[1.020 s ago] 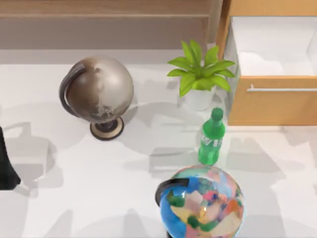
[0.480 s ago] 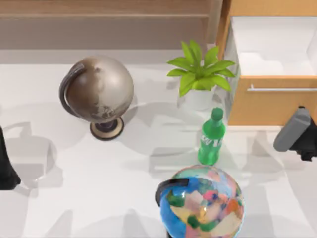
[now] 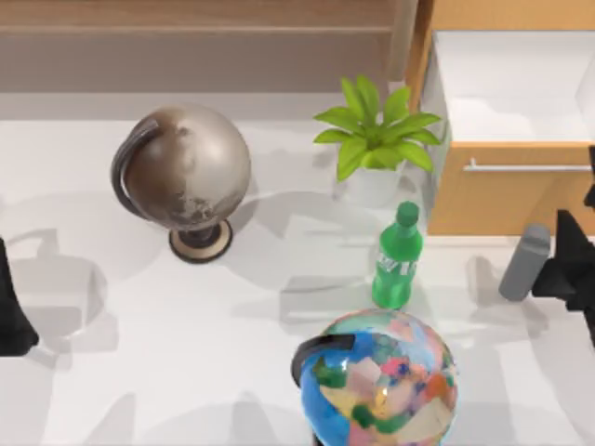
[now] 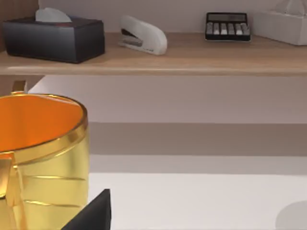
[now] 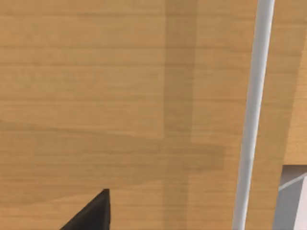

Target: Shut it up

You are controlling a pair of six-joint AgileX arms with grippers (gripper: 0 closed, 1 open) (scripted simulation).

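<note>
The light orange-brown wooden drawer (image 3: pixel 502 200) stands pulled out at the table's far right, its white inside (image 3: pixel 511 88) exposed. A thin silver bar handle (image 3: pixel 525 167) runs across its front panel. My right arm (image 3: pixel 562 265) reaches in from the right edge, and my right gripper (image 3: pixel 590 181) sits just short of the front panel. In the right wrist view the wooden panel (image 5: pixel 120 96) is very close, with the handle (image 5: pixel 252 120) running across it. My left gripper (image 3: pixel 11 316) is parked at the left edge.
A green bottle (image 3: pixel 398 255) and a potted plant (image 3: pixel 374 139) stand just left of the drawer. A colourful globe (image 3: pixel 381 381) sits at the front, a grey globe (image 3: pixel 186 172) to the left. The left wrist view shows a gold mug (image 4: pixel 41 158) and a shelf (image 4: pixel 192 57).
My right arm came into view from the right edge, then shifted a little left and down in the picture, turning in front of the drawer. The drawer and the left arm have not moved.
</note>
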